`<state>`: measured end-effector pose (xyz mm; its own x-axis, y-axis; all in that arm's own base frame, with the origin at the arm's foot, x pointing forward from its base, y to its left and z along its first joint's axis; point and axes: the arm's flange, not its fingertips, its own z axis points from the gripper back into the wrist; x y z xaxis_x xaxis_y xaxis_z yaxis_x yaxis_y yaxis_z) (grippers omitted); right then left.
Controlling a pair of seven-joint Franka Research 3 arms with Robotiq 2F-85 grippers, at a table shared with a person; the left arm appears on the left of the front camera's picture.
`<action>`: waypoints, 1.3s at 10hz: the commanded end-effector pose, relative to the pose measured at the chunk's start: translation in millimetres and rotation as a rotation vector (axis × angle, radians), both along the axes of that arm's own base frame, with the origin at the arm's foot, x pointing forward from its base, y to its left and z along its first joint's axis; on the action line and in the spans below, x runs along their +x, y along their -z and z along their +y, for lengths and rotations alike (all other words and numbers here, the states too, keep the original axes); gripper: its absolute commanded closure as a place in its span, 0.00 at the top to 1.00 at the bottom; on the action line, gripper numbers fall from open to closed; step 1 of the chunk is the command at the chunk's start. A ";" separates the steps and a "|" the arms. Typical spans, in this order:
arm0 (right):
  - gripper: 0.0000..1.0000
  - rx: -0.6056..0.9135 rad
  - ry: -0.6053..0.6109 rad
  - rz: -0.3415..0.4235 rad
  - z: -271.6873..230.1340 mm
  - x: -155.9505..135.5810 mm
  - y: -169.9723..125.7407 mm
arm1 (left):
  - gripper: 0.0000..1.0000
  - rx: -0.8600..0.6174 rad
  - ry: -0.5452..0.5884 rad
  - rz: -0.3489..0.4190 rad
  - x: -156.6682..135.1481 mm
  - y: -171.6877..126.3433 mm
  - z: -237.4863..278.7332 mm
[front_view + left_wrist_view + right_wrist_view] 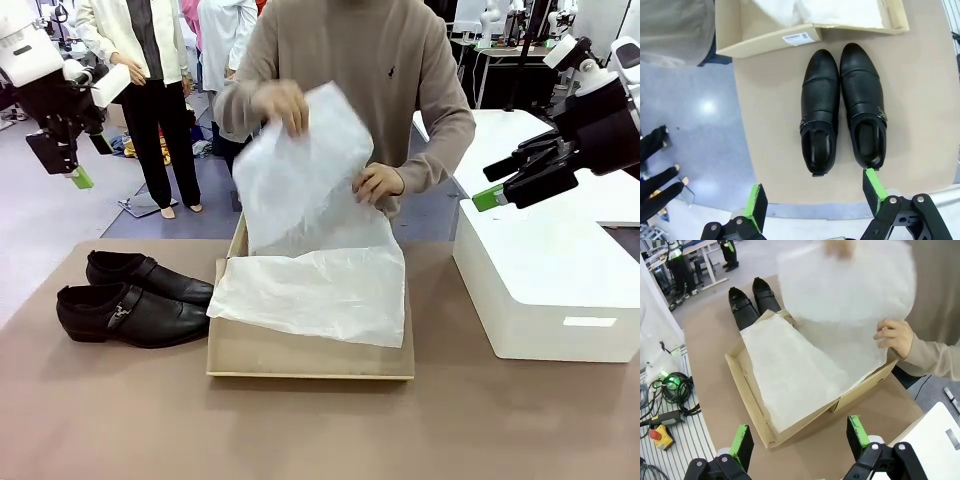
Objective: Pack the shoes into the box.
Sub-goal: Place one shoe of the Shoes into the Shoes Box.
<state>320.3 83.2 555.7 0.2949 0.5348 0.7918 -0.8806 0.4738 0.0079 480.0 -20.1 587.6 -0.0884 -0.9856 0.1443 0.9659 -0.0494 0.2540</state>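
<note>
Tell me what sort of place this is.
Probably a robotics lab or test workspace: a red emergency-stop button and coiled cables lie beside the table, and another white table stands farther off.

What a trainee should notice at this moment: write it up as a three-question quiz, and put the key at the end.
1. True or false: the shoes lie side by side on the table, outside the box.
2. What does the person's hand hold up over the box? A the lid, B tissue paper, C a shoe.
3. Fill in: the left gripper and the right gripper both hang above the table, holding nothing, with jaws ____.

Key: 1 true; 2 B; 3 open.
</note>
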 end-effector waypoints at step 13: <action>1.00 0.010 -0.025 -0.019 -0.3 3.5 0.2 | 1.00 0.116 -0.175 0.200 99.1 122.6 3.8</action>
<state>320.3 83.5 555.5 0.2944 0.5364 0.7910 -0.8805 0.4739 0.0063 576.5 -16.0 469.3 0.0826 -0.9946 0.0629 0.9957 0.0850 0.0372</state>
